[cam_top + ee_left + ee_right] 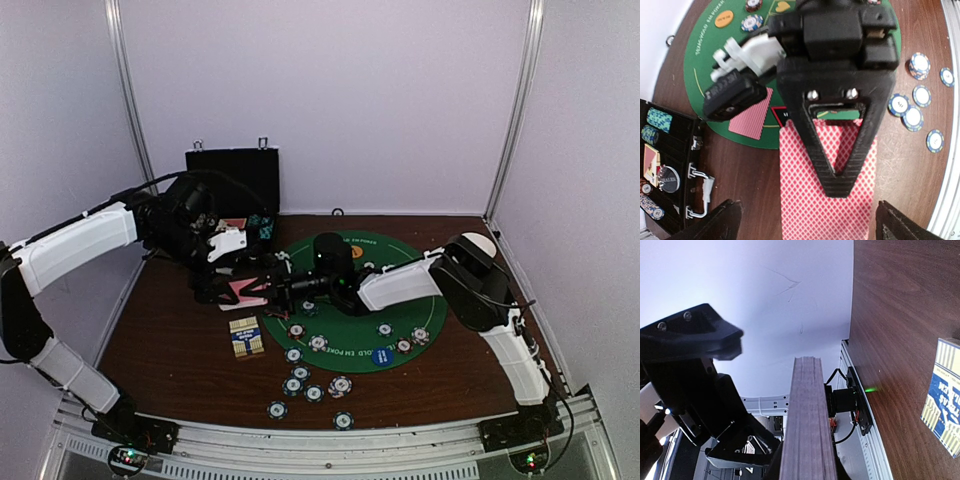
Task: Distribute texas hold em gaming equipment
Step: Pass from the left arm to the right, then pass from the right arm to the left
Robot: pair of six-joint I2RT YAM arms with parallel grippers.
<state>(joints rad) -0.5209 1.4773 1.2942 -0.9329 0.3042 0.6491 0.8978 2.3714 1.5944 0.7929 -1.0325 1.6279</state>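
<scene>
Your left tool (pixel 807 214) is spread wide, its fingers flanking the deck of cards (pixel 797 175) and apparently clear of it, above the table (pixel 160 330) just left of the green mat (pixel 400 355). The deck looks light and slick, likely to fan apart. Your right tool (pixel 270 290) pinches its flat faces, so take the long edges squarely.

Top camera surveys the whole table (pixel 160 350) from above and behind the arm bases; both wrist cameras sit close on one card deck (pixel 815 220) (seen edge-on from the right)
</scene>
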